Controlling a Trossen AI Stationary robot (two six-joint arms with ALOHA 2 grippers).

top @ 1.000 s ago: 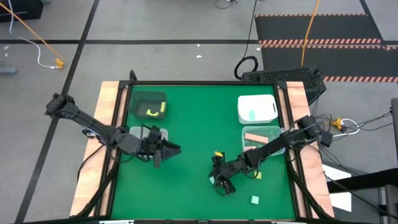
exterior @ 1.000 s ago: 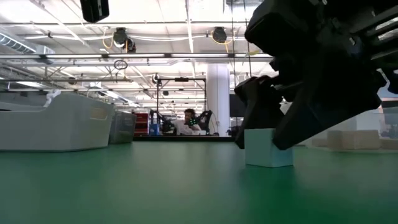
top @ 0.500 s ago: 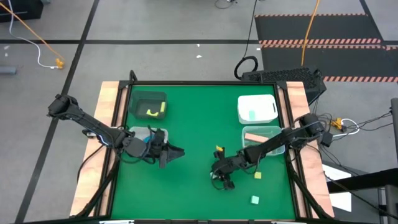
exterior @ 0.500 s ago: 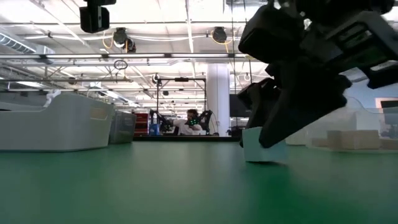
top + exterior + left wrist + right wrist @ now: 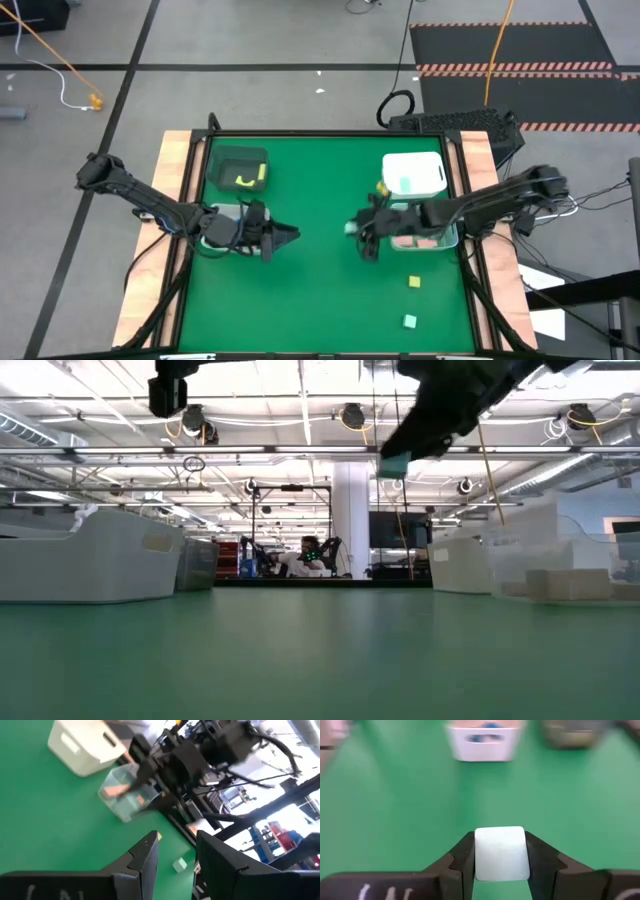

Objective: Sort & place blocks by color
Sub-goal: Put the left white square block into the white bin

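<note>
My right gripper [image 5: 352, 229] is shut on a mint-green cube [image 5: 500, 852], held high over the table's middle beside the clear bin [image 5: 437, 240]; the low view shows the cube [image 5: 393, 465] well above the mat. My left gripper [image 5: 290, 236] hovers open at the left-middle and touches nothing. Two blocks lie loose on the mat near the front right, a yellow one [image 5: 414, 283] and a mint one [image 5: 409, 321]. Yellow blocks [image 5: 245, 179] lie in the dark bin [image 5: 222, 160], and a mint block [image 5: 405, 185] lies in the white bin [image 5: 438, 178]. My right gripper pinches the mint cube between its two fingers [image 5: 462, 857], one on each opposite side face [image 5: 479, 855]. The fingers slant down, pointing toward the table's left. The cube is lifted clear of the mat and sits square in the hold.
A salmon bar [image 5: 408, 221] lies in the clear bin. Another white bin [image 5: 218, 212], holding blue pieces [image 5: 482, 739], sits under my left arm. Wooden rails [image 5: 176, 200] line the left and right sides. The green mat [image 5: 320, 300] is open at the middle and front.
My right gripper has lifted the mint cube off the mat near the front middle. It has carried the cube up and toward the far-right, next to the clear bin, while turning to point toward the table's left. My left gripper has drifted a little toward the right.
</note>
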